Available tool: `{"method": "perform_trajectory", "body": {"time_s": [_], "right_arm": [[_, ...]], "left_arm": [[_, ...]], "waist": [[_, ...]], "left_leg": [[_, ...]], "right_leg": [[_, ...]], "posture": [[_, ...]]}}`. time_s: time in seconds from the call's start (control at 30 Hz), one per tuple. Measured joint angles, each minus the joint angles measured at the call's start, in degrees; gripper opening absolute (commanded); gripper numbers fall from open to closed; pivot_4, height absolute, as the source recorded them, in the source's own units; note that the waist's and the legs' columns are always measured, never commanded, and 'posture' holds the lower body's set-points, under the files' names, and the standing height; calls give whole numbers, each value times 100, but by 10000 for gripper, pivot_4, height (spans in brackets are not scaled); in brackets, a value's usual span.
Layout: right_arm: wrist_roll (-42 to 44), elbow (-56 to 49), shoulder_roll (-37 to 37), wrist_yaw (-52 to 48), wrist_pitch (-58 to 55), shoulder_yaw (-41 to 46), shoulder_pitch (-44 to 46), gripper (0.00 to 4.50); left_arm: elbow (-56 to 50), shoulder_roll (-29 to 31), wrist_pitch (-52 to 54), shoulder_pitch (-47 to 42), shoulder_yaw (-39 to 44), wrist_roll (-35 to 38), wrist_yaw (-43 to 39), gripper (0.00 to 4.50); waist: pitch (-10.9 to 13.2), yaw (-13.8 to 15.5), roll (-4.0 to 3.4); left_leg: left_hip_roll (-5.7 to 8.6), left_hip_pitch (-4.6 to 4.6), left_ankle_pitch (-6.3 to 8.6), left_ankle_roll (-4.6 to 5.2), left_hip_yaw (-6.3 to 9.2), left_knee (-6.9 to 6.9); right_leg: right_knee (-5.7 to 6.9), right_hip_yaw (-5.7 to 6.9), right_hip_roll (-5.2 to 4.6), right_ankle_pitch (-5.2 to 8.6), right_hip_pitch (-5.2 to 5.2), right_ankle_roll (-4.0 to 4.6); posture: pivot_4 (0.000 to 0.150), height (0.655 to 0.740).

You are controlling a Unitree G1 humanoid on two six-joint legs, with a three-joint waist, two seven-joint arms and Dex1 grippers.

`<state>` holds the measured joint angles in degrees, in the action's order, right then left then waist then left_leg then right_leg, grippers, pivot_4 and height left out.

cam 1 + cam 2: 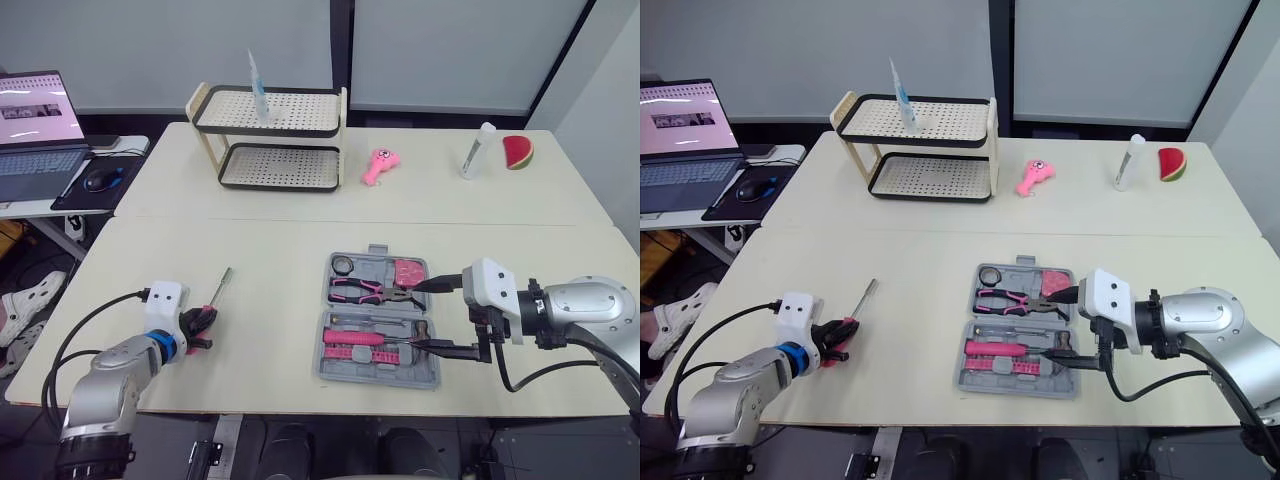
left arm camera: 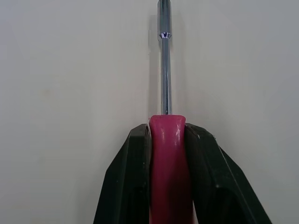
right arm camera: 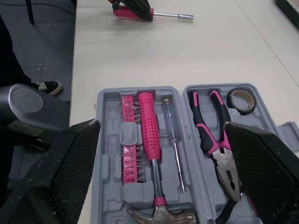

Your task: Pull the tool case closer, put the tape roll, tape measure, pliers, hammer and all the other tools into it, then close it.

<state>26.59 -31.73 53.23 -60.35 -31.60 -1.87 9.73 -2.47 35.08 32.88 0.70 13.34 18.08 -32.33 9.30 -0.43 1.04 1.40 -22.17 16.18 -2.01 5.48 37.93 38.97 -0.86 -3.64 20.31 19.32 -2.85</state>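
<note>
1. Currently, the tool case (image 3: 106,140) is seen lying open on the table (image 1: 270,340), near its front edge, between the two grippers.
2. In the far half, the tape roll (image 1: 343,265), the pliers (image 1: 362,291) and the pink tape measure (image 1: 408,271) are seated.
3. In the near half, the hammer (image 3: 148,135), a strip of pink bits (image 3: 128,154) and a slim tester (image 3: 173,130) are laid side by side.
4. The right gripper (image 1: 445,317) is held at the case's right edge with its fingers spread wide, one beside each half, and nothing is gripped.
5. The left gripper (image 2: 167,131) is clamped on the pink handle of a screwdriver (image 2: 164,70), well to the left of the case, with the metal shaft pointed away from the robot.
6. Whether that screwdriver is lifted off the table cannot be told.
</note>
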Motion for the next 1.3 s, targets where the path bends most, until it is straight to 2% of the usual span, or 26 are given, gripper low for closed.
{"method": "perform_trajectory", "body": {"time_s": [0.2,0.33,0.47,0.7,0.87,1.07,1.3], "right_arm": [[6,-157,359,-69,-4,535,-537,45000],[4,-266,721,-220,-32,986,-1154,45000],[4,-495,843,-238,-133,1405,-1683,45000],[-39,-942,939,-328,-267,1956,-2577,45000],[-71,-1165,939,-306,-352,2097,-2853,45000],[-162,-1226,973,-291,-402,2098,-2937,45000],[-279,-1225,974,-291,-401,2097,-2936,45000]], "left_arm": [[-1104,947,-606,14,-692,-11,-1508,7203],[-1450,1390,-684,-761,-1761,-189,-2461,7203],[-1661,1413,-725,-1456,-2570,-418,-2997,7203],[-1449,583,-567,-2420,-4093,-1142,-3214,7203],[-1232,-42,-204,-2899,-4821,-1643,-3126,7203],[-907,-474,-205,-3078,-5380,-2054,-3076,7203],[-828,-592,-163,-3073,-5422,-2281,-3020,7203]], "waist": [[4,80,-9],[7,71,-11],[7,11,-12],[11,14,-9],[12,18,-6],[13,15,-6],[13,28,-6]], "left_leg": [[16,-4,0,1,-3,1],[14,-19,0,2,0,2],[8,-19,1,3,-6,2],[2,-20,0,4,-5,7],[2,-21,0,4,-5,12],[2,-20,0,4,-6,14],[3,-21,0,3,-3,16]], "right_leg": [[-8,1,-17,0,-6,0],[-7,6,-5,0,0,0],[-6,2,28,0,0,-1],[-1,4,42,0,-2,-1],[-1,6,44,1,-3,-1],[0,6,44,0,-4,-1],[0,6,43,1,-5,-1]], "posture": [[1500,7290],[1500,7290],[1500,7290],[1500,7290],[1500,7290],[1500,7290],[1500,7290]]}}
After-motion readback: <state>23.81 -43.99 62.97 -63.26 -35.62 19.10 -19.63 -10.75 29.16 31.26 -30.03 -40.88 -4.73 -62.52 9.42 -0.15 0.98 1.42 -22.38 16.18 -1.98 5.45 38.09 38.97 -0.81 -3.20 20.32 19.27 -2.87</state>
